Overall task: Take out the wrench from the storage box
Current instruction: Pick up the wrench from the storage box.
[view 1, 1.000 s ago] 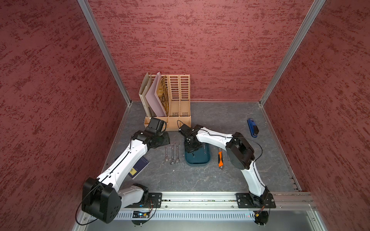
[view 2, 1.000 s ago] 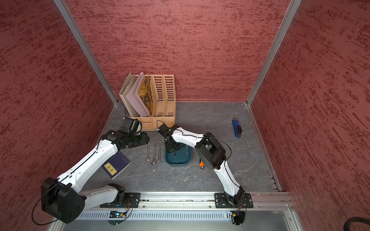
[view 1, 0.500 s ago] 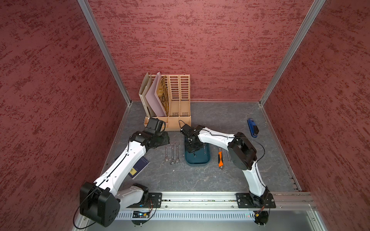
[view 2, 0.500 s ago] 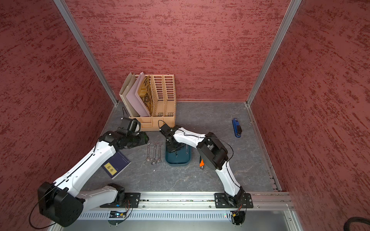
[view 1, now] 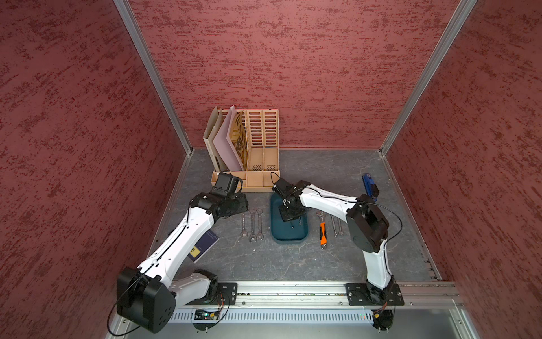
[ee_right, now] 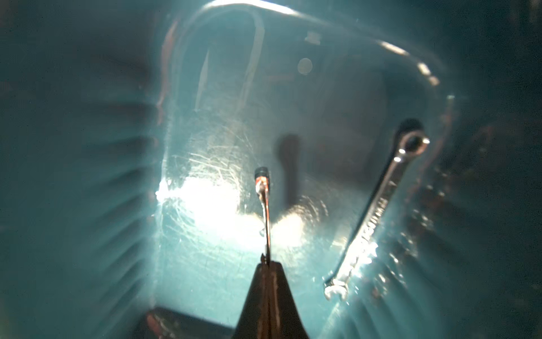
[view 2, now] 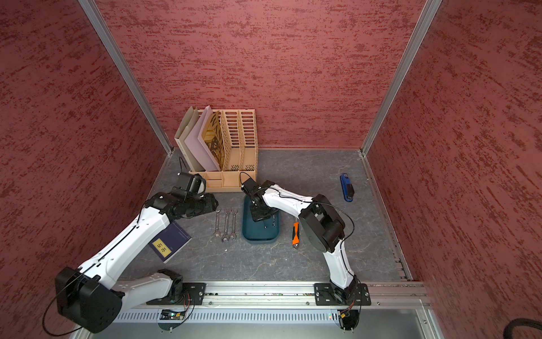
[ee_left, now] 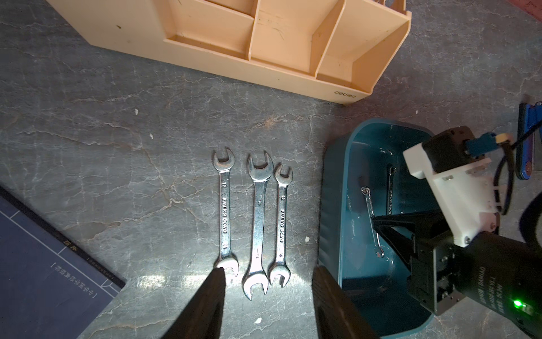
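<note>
The storage box [view 1: 275, 232] [view 2: 258, 236] is a shallow dark teal tray in the middle of the table. My right gripper [view 1: 290, 218] [ee_right: 268, 261] reaches down into it, shut on the shank of a thin silver wrench [ee_right: 265, 205] [ee_left: 370, 211] turned on its edge. A second small wrench [ee_right: 378, 205] [ee_left: 390, 187] lies flat on the box floor [ee_right: 205, 146] beside it. My left gripper [ee_left: 269, 271] [view 1: 240, 205] hangs open just left of the box, over the near ends of three wrenches [ee_left: 258, 217] lying on the table, holding nothing.
A beige slotted file organizer [view 1: 258, 164] stands behind the box. Right of the box lie an orange-handled adjustable wrench [view 1: 322, 232] and two small wrenches [view 1: 335, 226]. A blue stapler [view 1: 370, 185] lies far right. A dark blue notebook [view 1: 203, 245] lies under my left arm.
My right jaws have closed the last bit onto the thin wrench inside the box. The left arm's elbow has shifted slightly; its gripper stays open over the three wrenches.
</note>
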You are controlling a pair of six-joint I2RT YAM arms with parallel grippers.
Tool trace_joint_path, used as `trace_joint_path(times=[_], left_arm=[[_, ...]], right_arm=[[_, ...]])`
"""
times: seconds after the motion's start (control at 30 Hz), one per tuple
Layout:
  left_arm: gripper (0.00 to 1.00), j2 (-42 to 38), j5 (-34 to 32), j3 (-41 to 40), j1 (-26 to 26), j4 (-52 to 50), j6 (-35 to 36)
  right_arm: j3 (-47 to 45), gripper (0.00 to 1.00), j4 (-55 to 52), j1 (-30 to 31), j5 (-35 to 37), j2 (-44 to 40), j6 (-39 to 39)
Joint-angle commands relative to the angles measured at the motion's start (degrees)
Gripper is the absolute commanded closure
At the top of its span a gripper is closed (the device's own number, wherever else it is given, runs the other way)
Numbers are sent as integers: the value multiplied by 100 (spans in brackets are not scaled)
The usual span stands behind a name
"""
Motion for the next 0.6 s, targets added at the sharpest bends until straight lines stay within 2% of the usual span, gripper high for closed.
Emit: trace_joint_path(times=[0.0,0.3,0.57], left_arm=[[49,-104,66,62,-16,1,-42],[49,-80,91,89,-20,0,-39],[49,-9,139,122,-25,34,-40]], right_arm=[[-52,97,-90,-89,114,-330,-55],[-74,100,-302,-248,201,-858,-134],[-307,100,-638,-682,328,-1721,-303]])
